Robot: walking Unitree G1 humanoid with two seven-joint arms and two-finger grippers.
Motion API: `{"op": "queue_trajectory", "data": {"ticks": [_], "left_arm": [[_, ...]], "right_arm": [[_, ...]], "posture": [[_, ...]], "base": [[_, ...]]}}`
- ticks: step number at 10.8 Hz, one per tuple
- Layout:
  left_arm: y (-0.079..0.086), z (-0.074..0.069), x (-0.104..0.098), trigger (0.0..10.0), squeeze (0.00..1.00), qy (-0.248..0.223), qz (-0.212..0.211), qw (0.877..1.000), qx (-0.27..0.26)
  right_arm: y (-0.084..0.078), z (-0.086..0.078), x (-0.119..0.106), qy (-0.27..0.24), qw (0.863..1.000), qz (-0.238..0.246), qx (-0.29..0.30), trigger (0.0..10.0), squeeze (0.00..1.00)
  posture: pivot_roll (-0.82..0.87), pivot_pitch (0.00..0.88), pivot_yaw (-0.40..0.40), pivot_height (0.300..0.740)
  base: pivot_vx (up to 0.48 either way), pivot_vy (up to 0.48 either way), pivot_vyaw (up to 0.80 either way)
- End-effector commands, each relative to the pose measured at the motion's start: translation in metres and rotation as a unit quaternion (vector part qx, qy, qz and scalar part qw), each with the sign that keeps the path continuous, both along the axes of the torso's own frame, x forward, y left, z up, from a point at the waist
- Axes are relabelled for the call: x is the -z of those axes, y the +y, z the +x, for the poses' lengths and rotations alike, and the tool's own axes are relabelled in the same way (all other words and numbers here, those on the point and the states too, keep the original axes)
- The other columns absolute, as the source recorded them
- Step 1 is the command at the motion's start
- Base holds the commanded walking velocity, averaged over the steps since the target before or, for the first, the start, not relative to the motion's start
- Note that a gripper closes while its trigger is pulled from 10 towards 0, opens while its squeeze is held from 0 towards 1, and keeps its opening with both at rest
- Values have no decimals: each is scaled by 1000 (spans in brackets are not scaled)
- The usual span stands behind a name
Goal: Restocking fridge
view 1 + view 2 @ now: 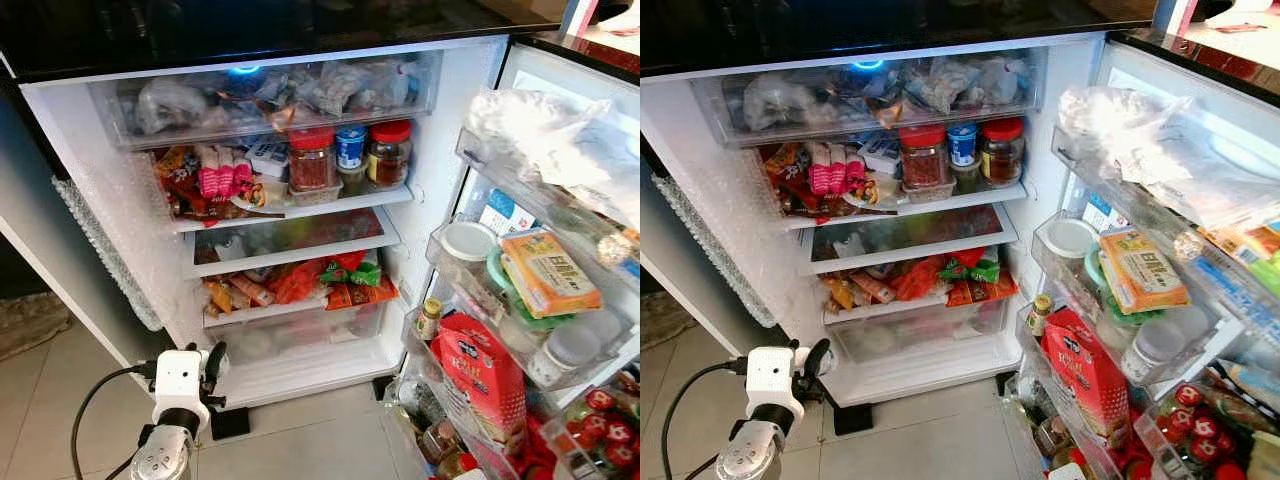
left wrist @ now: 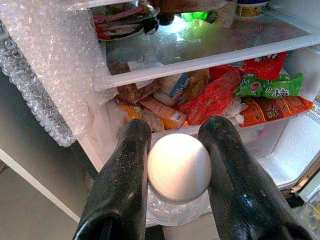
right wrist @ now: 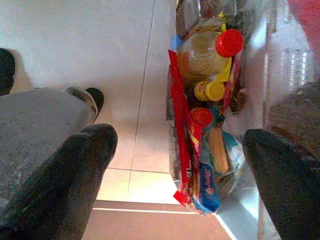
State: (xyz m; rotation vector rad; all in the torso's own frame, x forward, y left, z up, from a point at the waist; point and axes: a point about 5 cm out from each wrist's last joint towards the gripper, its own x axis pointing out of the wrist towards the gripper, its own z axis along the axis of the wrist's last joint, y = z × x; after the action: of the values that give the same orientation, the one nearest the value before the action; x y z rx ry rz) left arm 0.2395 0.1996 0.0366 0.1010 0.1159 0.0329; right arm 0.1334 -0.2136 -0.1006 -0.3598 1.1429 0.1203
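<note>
Pale tiled floor across the lower frame, grey rug at the left edge, dark glossy bench upper right, bright light.

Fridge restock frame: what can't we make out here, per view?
- Left wrist view: the clear jar with a white lid held in the left gripper; its contents are hidden by the lid and the black fingers.
- Eye views: the top clear drawer; frosted plastic blurs the bagged items inside.
- Eye views: the door shelves are cut off by the right edge.
- Right wrist view: the packet labels in the door bin are too blurred to read.
</note>
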Motion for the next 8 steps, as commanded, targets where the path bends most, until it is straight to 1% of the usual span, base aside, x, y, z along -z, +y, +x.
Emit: {"op": "queue_trajectory", "data": {"ticks": [1, 3, 5, 6, 7, 8], "left_arm": [[-1, 2, -4, 10000, 0, -4, -11, 1000, 1], [-2, 3, -5, 10000, 0, -6, -14, 1000, 4], [-2, 4, -5, 10000, 0, -6, -13, 1000, 12], [-2, 5, -5, 10000, 0, -5, -13, 1000, 12], [-2, 6, -5, 10000, 0, -6, -13, 1000, 13], [-2, 8, -7, 10000, 0, -8, -14, 1000, 15]], "right_arm": [[3, 0, 0, 4, 1000, 20, 7, 10000, 0], [7, 0, 0, 10, 998, 69, 5, 10000, 0], [9, -1, 1, 19, 996, 87, 3, 10000, 0], [9, -1, 1, 28, 996, 83, -14, 10000, 0], [8, 0, 1, 40, 996, 70, -50, 10000, 0], [8, 1, 0, 35, 996, 68, -54, 10000, 0]], "posture": [[-17, 0, -4, 740], [-14, 0, -6, 740], [-13, 0, -8, 740], [-13, 0, -8, 740], [-13, 0, -8, 740], [-19, 0, -9, 740]], "base": [[0, 0, 0], [0, 0, 0], [0, 0, 0], [0, 0, 0], [0, 0, 0], [0, 0, 0]]}}
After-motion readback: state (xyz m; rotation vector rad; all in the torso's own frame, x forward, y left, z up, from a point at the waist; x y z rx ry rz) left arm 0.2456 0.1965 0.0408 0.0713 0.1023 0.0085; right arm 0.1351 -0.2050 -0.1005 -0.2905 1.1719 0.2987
